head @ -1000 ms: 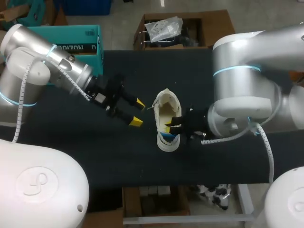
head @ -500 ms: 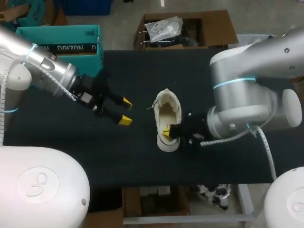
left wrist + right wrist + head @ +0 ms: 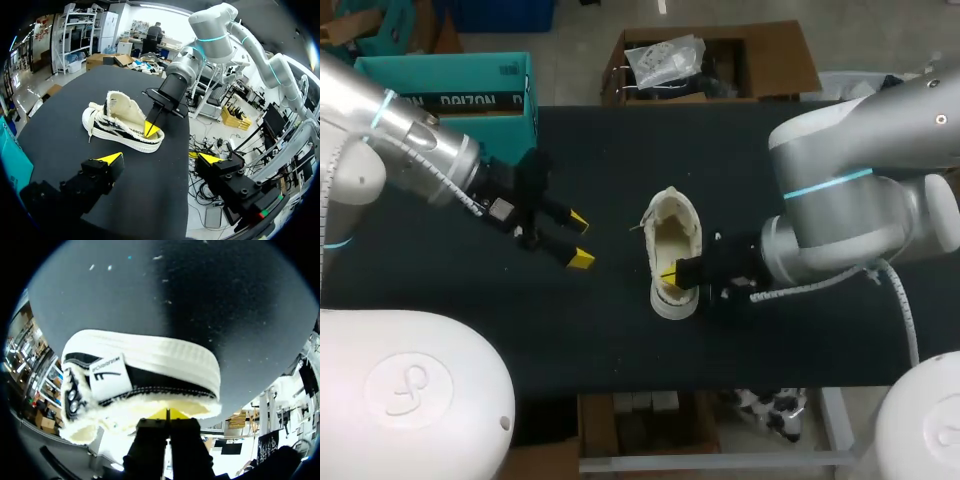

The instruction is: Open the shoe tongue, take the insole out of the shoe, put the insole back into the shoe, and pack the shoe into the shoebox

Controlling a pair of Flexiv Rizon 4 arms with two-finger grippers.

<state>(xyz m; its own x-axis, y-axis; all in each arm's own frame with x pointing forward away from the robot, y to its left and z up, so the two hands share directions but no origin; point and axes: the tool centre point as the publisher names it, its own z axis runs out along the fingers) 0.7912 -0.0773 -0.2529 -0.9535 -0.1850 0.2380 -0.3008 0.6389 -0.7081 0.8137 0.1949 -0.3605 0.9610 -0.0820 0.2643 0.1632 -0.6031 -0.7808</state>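
Fleecy, likely floppy shoe (image 3: 670,215) is wanting a sole-side grip; right gripper (image 3: 670,276) is poking closed-fingered into its heel, left gripper (image 3: 579,239) hanging open.

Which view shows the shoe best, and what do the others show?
The left wrist view: the whole shoe lies side-on, lining and sole visible. The head view shows the shoe from above. The right wrist view shows the shoe close up, one side only.
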